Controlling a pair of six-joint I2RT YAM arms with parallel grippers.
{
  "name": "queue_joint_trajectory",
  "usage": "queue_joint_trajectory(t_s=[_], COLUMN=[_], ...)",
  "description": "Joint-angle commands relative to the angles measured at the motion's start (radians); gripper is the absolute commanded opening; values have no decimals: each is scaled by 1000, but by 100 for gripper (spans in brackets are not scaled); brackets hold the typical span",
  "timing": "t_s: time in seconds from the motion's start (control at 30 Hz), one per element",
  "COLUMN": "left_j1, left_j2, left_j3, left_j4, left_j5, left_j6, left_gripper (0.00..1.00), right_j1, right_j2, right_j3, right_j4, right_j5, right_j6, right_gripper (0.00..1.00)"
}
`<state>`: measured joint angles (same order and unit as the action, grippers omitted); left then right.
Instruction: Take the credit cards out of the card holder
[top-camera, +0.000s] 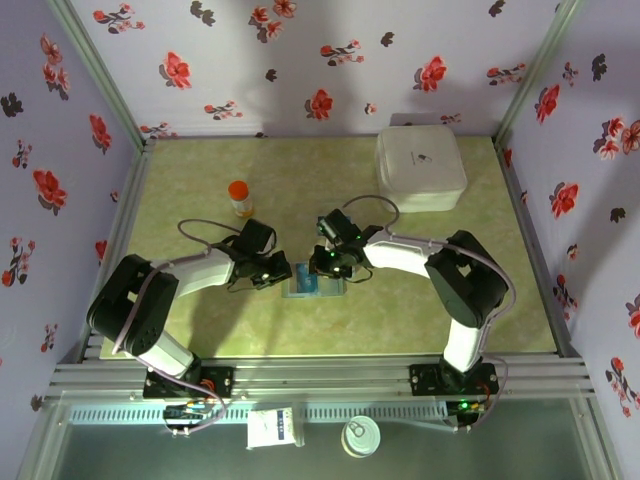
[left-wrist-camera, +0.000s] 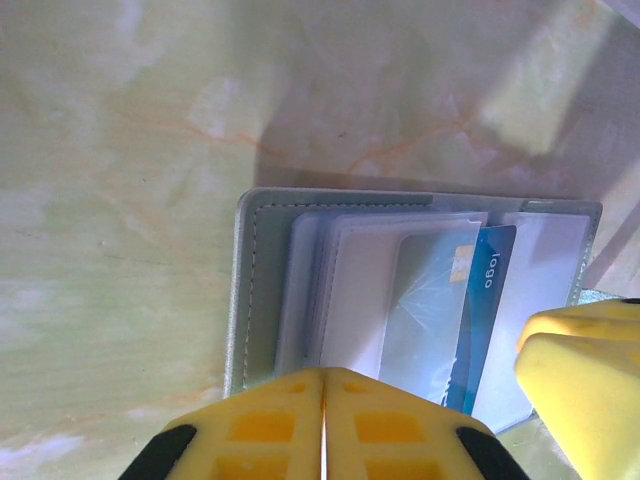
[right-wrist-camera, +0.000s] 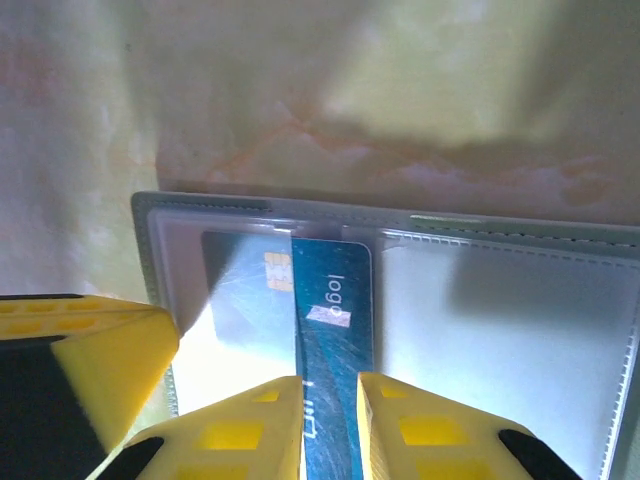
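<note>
Both pairs of fingers sit low over the open card holder. Your left fingers are closed, pad against pad with only a thin seam between them, at the near edge of the holder as the left wrist camera sees it. Your right fingers stand slightly apart, and a strip of the blue card shows in the gap. You cannot tell whether they clamp that card or merely rest over it.

Note the blue card's gold chip and the word "logo". It lies inside the holder, partly covered by a clear plastic sleeve that carries glare.

The holder lies flat and opened out, its grey stitched border facing up. It rests on the pale green marbled worktop, between the left arm and the right arm.

Farther out, a small bottle with an orange cap stands behind the left arm, well apart from the holder. A white square box occupies the far right corner of the worktop.
</note>
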<state>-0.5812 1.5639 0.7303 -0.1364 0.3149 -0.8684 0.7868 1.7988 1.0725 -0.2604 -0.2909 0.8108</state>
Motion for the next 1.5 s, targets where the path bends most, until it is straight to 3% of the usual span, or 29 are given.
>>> queue_joint_trajectory(t_s=[0.0, 0.67, 1.47], left_j1=[6, -51, -54], left_j2=[-29, 27, 74], left_j3=[22, 63, 60], left_j4=[-25, -17, -49], left_j5=[5, 18, -12], left_j6=[18, 11, 25], left_gripper=[7, 0, 0], right_j1=[8, -8, -37], right_j2=[-36, -41, -1], right_j3=[1, -67, -137], right_j4=[-10, 85, 210], right_j5=[23, -19, -87], right_j6=[-19, 15, 55], right_gripper=[22, 22, 22])
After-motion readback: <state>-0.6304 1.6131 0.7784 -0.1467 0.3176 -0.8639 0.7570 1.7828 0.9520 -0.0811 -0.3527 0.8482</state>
